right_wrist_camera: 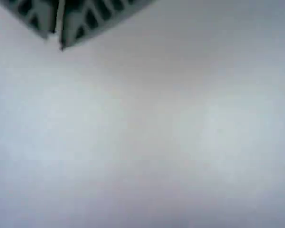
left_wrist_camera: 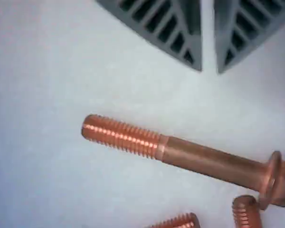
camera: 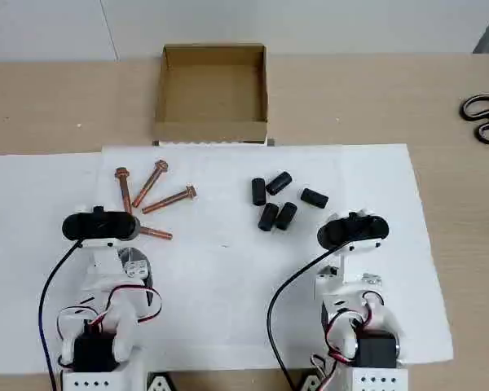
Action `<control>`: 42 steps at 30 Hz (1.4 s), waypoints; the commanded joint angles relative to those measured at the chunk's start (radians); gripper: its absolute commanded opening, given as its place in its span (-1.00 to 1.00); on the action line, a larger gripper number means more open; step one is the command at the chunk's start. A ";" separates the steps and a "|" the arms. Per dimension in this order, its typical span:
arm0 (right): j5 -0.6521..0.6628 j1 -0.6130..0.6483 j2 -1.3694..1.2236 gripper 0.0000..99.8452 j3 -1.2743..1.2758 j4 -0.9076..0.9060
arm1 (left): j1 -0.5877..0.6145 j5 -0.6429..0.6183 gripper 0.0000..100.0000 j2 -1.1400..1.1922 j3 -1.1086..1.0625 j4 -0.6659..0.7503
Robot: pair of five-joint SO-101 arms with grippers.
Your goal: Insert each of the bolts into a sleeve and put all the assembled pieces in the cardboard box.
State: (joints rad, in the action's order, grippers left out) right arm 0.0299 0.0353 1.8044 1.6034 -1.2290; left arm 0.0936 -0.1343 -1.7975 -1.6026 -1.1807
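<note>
Several copper bolts lie on the white paper at the left: one (camera: 123, 189), a second (camera: 149, 183), a third (camera: 169, 199), and one (camera: 155, 233) partly under the left arm (camera: 100, 226). That last bolt (left_wrist_camera: 180, 154) lies just off my left gripper (left_wrist_camera: 209, 69), whose fingers stand shut with only a thin slit and hold nothing. Several black sleeves (camera: 279, 204) lie clustered in the middle right, just beyond the right arm (camera: 353, 230). My right gripper (right_wrist_camera: 54, 40) is shut over bare paper. The cardboard box (camera: 212, 130) sits empty at the back.
Black scissors (camera: 485, 118) lie at the far right on the wooden table. The white paper sheet (camera: 228, 293) covers the work area, with free room between the two arms. Two more bolt tips (left_wrist_camera: 247, 211) show at the edge of the left wrist view.
</note>
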 commanded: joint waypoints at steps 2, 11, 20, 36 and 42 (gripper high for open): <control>-0.003 -0.005 0.012 -0.99 -0.006 0.021 | 0.000 0.003 -0.99 -0.011 0.004 0.023; -0.003 -0.005 0.012 -0.99 -0.006 0.021 | 0.000 0.003 -0.99 -0.011 0.004 0.023; -0.003 -0.005 0.012 -0.99 -0.006 0.021 | 0.000 0.003 -0.99 -0.011 0.004 0.023; -0.003 0.001 0.012 -0.99 -0.006 0.021 | 0.000 0.003 -0.99 -0.011 0.004 0.023; -0.003 -0.005 0.010 -0.99 0.002 0.074 | 0.000 0.003 -0.99 -0.011 0.004 0.023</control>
State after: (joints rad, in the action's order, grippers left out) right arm 0.0299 0.0353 1.8044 1.6080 -1.2183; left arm 0.0936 -0.1343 -1.7975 -1.6026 -1.1807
